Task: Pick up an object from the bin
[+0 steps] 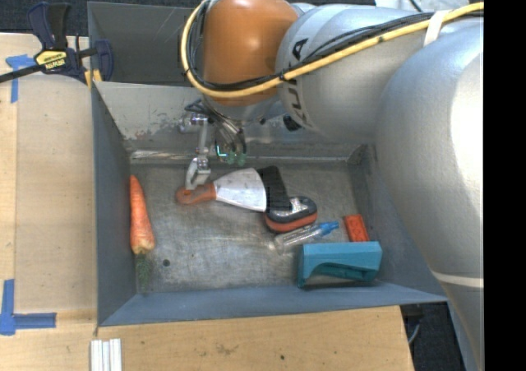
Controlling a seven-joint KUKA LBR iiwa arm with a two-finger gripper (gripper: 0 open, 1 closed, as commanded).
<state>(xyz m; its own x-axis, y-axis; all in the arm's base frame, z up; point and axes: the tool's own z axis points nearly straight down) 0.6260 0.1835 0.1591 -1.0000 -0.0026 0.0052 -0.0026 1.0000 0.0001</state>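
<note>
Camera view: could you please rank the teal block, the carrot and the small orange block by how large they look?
1. Teal block, the largest
2. Carrot, long but thin
3. Small orange block, clearly the smallest

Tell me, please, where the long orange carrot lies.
In the camera view the long orange carrot lies along the left wall of the grey metal bin, left of the orange-handled white scraper.
</note>
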